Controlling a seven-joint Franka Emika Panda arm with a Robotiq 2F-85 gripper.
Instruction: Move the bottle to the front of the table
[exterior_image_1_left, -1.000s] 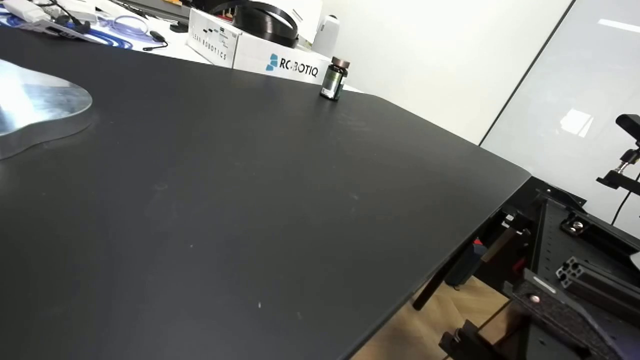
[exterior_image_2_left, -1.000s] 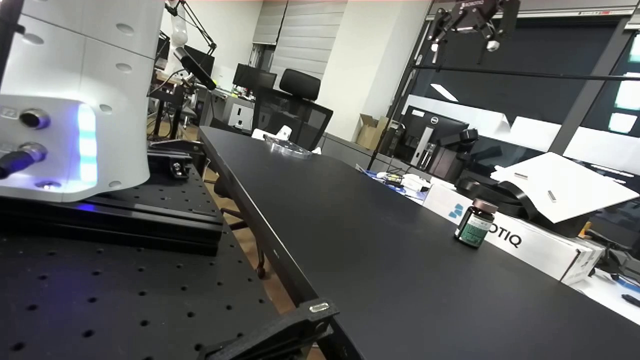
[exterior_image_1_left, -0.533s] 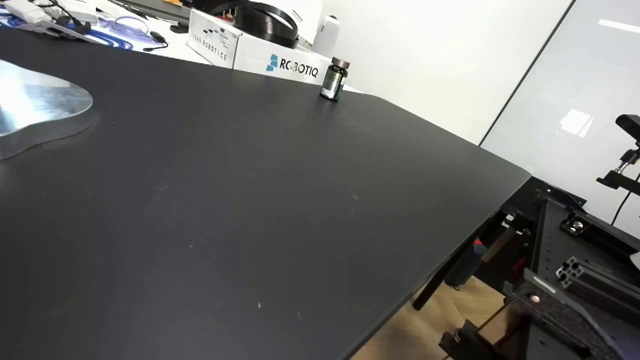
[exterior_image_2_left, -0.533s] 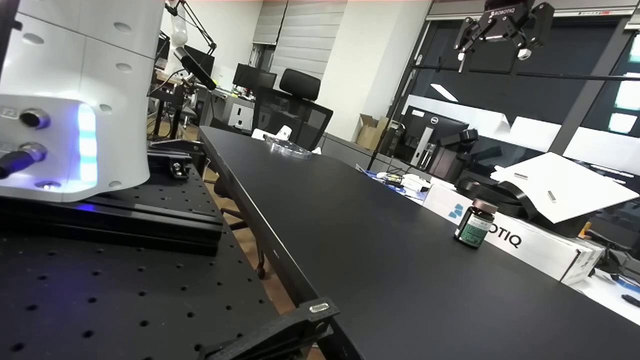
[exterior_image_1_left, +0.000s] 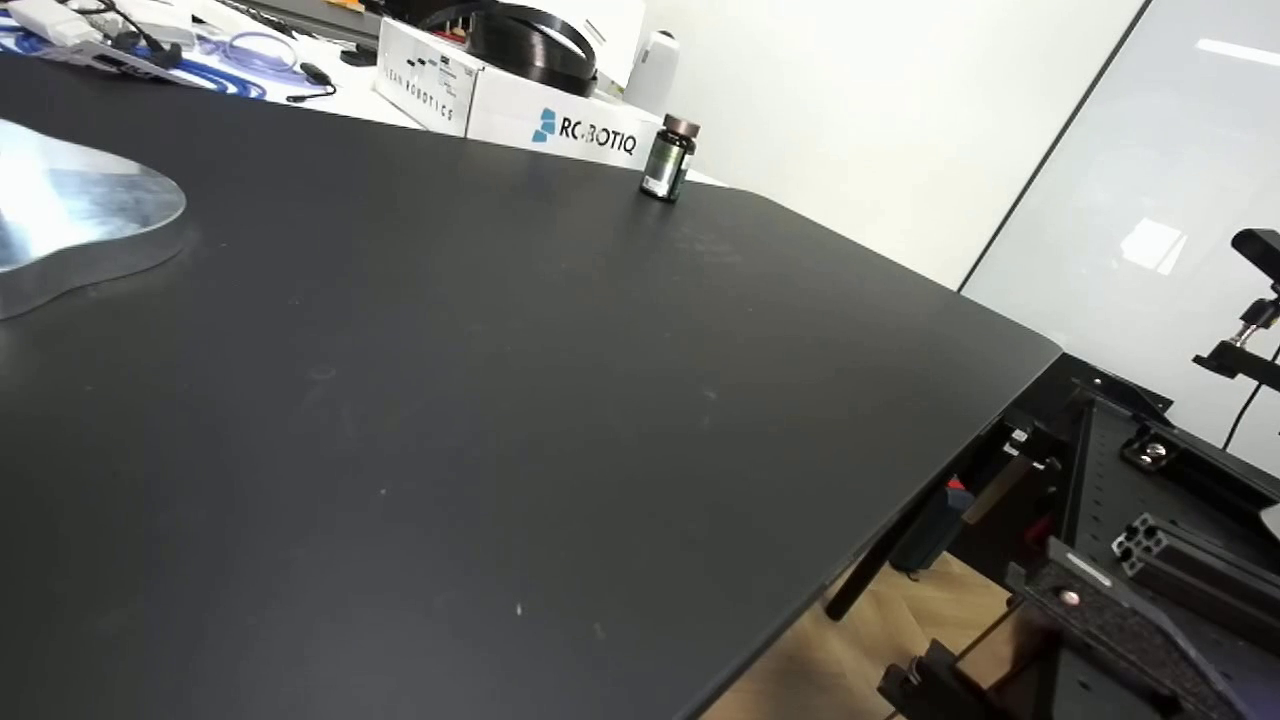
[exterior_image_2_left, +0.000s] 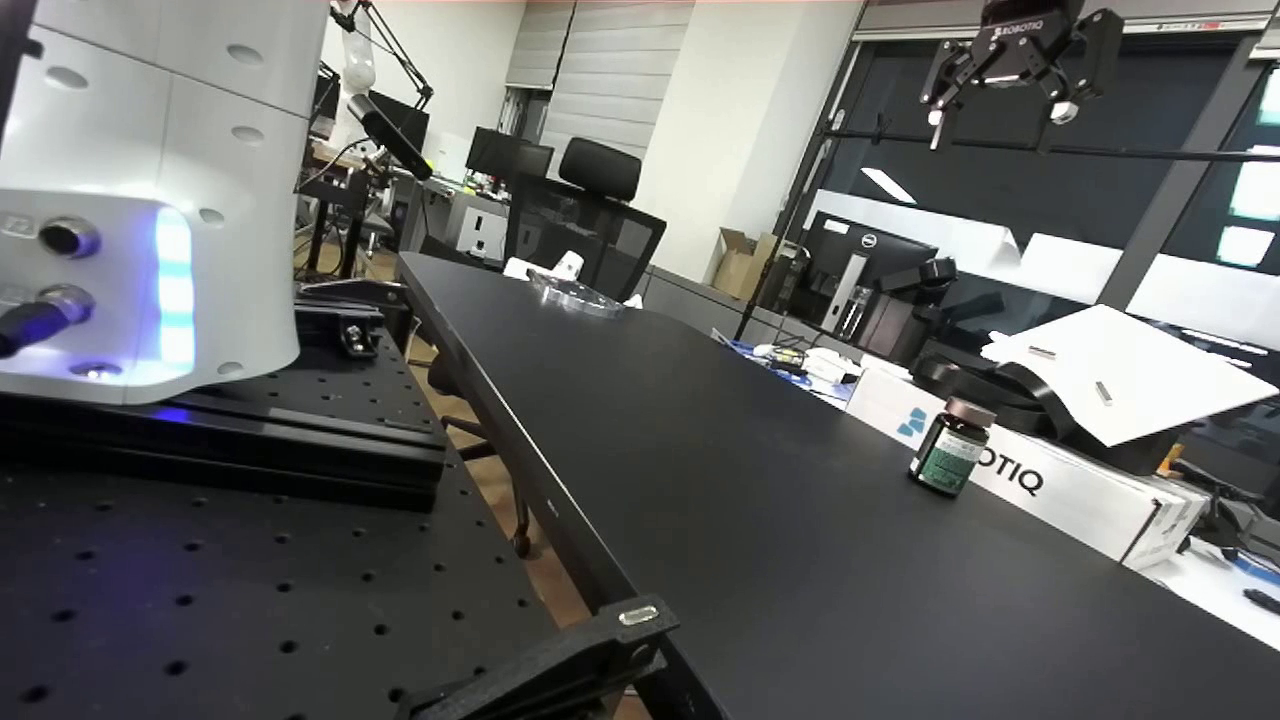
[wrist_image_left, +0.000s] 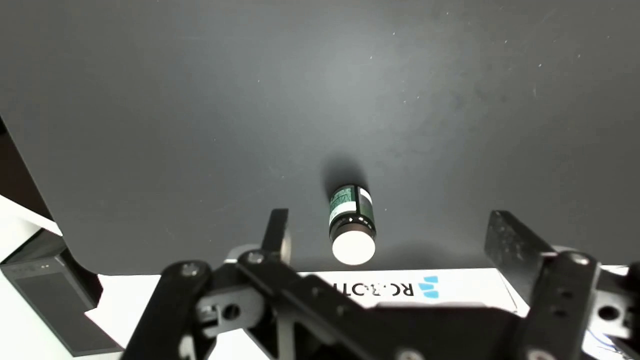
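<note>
White wall (exterior_image_1_left: 850, 110) and dark window glass (exterior_image_2_left: 1160, 110) rise at the back of the room I stand in. Before me stretches the broad, flat, straight-edged, matte black surface (exterior_image_1_left: 560, 400), with the robot's white, rounded base (exterior_image_2_left: 150, 160) just beyond one long edge. Past the opposite edge sits a long white cardboard box (exterior_image_1_left: 510, 115) with a blue logo and black lettering. A shiny, silver-grey, curved slab (exterior_image_1_left: 90, 200) lies on the surface, well apart from that box.

The robot's one pair of black jaws hangs high over the surface, spread wide and holding nothing. Well below is the task's small, dark, green-and-white-labelled bottle (exterior_image_2_left: 951, 460), standing upright, its long axis vertical, near the edge by the box. Seen from the wrist, it shows between the two black fingertips (wrist_image_left: 276, 231), nearer the one on that view's left. I judge the coming reach to be mainly downward, perhaps with a slight sideways correction; the front is likely the base's side, so the carry is not yet made. Smallest, on top, is its brown cap (exterior_image_2_left: 970, 411), the end facing the jaws.
</note>
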